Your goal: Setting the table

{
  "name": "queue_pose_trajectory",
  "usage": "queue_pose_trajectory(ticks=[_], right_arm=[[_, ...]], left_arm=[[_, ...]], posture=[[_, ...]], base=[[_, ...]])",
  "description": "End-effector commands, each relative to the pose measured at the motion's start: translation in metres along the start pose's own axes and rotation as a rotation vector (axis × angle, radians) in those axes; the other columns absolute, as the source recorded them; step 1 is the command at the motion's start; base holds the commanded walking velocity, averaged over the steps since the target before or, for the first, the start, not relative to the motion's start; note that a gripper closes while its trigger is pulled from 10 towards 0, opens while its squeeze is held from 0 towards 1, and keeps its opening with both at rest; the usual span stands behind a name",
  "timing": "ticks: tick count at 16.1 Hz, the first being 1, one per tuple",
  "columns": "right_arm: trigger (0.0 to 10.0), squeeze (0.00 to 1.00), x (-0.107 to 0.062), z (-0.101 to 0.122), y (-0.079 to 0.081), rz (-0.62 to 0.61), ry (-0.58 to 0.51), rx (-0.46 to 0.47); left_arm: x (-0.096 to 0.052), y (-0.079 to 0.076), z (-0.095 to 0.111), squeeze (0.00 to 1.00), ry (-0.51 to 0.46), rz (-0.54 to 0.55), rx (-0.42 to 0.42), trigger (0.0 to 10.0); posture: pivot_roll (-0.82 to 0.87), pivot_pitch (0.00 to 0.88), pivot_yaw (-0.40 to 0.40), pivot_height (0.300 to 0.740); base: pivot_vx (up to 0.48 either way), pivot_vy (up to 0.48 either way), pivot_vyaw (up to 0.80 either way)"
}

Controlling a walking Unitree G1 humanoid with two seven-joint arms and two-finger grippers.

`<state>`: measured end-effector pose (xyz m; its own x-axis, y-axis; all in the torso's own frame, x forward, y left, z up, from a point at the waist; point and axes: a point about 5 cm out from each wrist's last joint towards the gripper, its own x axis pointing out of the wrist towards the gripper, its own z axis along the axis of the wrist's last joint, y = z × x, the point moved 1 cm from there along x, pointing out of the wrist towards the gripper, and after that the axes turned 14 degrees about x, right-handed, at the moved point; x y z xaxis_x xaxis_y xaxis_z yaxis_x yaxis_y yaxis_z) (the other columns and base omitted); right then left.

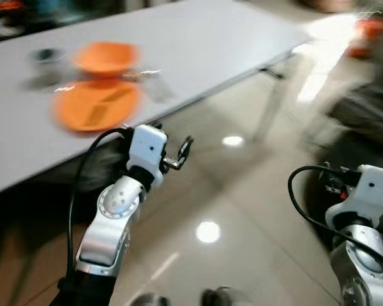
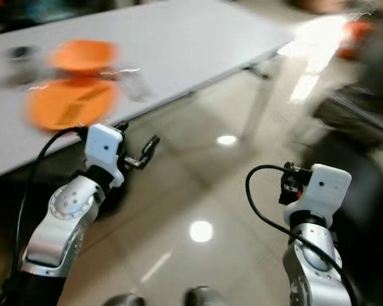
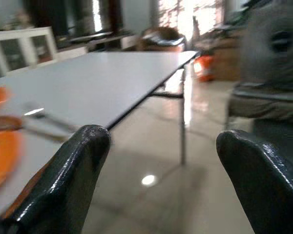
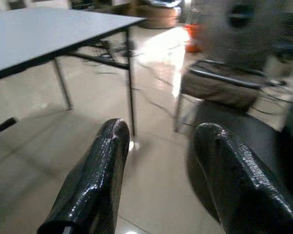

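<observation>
Standing beside the desk (image 1: 198,44), we see an orange plate (image 1: 96,105) and bowl (image 1: 106,57) there. Left gripper (image 3: 161,170) and right gripper (image 4: 158,170) hang spread, empty.

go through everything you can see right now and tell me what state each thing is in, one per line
orange plate: flat on the table, utensils lying on it
orange bowl: upright behind the plate
small dark cup: upright, contents blurred
left gripper: jaws open, holding nothing
right gripper: jaws open, holding nothing, over the floor
</observation>
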<state>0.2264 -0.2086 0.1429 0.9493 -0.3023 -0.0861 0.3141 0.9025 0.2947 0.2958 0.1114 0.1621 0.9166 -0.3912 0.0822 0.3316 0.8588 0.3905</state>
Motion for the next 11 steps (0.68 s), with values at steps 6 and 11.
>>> queue_pose_trajectory(ticks=[6,11], right_arm=[[10.0,0.0,0.005,-0.003,0.015,0.068,0.054,-0.001],[10.0,0.0,0.011,-0.006,0.016,0.065,0.077,-0.008]], left_arm=[[0.005,0.005,0.002,0.0,-0.018,-0.005,-0.023,10.0],[0.006,0.008,0.002,0.0,-0.014,-0.002,-0.024,10.0]], posture=[[-0.04,0.101,0.004,0.74],[-0.03,0.093,-0.004,0.74]], base=[[0.19,0.0,-0.12],[0.473,0.0,0.0]])
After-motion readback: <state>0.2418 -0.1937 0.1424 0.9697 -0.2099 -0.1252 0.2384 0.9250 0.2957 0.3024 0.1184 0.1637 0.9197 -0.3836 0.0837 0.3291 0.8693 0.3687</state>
